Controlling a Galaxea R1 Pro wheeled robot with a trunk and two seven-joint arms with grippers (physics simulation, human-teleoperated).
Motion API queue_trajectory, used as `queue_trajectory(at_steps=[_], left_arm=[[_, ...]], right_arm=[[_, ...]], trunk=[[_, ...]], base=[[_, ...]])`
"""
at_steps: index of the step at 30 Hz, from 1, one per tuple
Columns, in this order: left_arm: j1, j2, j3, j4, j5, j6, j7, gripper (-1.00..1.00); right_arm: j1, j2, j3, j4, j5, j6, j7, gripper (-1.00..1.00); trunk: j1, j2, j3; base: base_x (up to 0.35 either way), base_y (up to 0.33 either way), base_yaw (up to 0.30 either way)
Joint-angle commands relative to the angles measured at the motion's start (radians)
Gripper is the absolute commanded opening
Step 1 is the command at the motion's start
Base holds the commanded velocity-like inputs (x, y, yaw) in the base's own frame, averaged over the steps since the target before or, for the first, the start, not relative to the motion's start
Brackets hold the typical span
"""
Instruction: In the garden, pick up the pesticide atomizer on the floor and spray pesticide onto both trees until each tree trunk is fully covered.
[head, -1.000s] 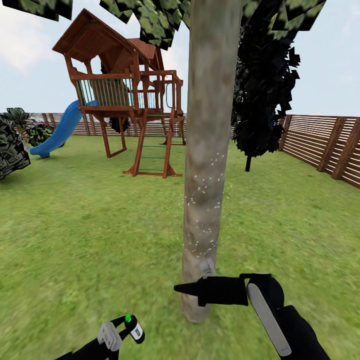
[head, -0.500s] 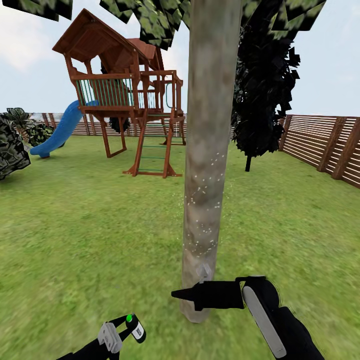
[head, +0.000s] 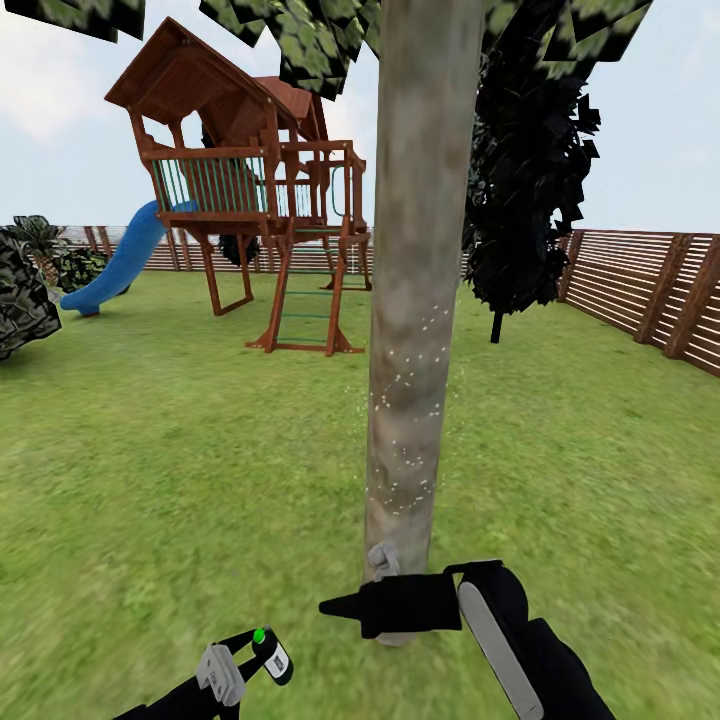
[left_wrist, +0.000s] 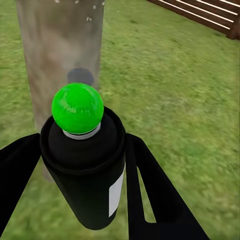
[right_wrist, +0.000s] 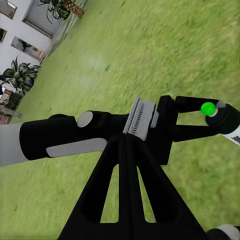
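While the head view looks past both arms:
Left claw: clamped on the pesticide atomizer, low beside the tree trunk.
Left wrist view: green cap — trunk just behind.
Right claw: fingers pressed together.
Change: right arm has slid leftward — pesticide specks unchanged.

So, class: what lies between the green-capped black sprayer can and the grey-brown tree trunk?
The right claw's tip and grass between can and trunk, in the head view.
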Motion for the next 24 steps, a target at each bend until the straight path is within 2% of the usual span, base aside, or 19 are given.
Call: queue_trajectory(at_steps=[1,11,14,19,24], left_arm=[[-0.002,0.001,-0.006,0.000,0.011,-0.003,-0.004,-1.00],[-0.002,0.001,-0.006,0.002,0.011,-0.003,-0.030,-1.00],[-0.002,0.001,-0.006,0.001,0.010,-0.003,-0.030,-1.00],[-0.002,0.001,-0.033,0.000,0.009,-0.008,-0.030,-1.00],[-0.002,0.002,-0.038,-0.001,0.009,-0.023,-0.030,-1.00]], right_arm=[[-0.001,0.000,0.001,0.000,0.003,0.003,0.005,-1.00],[-0.001,0.000,0.003,0.000,0.002,0.003,0.005,-1.00],[-0.001,0.008,0.004,0.004,0.003,0.003,0.005,-1.00],[-0.001,0.019,0.004,0.015,0.003,0.003,0.005,-1.00],[-0.001,0.019,-0.003,0.031,0.005,0.003,0.004,-1.00]], trunk=[[0.001,-0.002,-0.002],[0.001,-0.002,-0.002],[0.001,-0.002,-0.002],[0.001,-0.002,-0.002],[0.001,-0.002,-0.002]], base=[[0.000,0.000,0.000],[0.000,0.000,0.000],[0.000,0.000,0.000],[0.000,0.000,0.000],[0.000,0.000,0.000]])
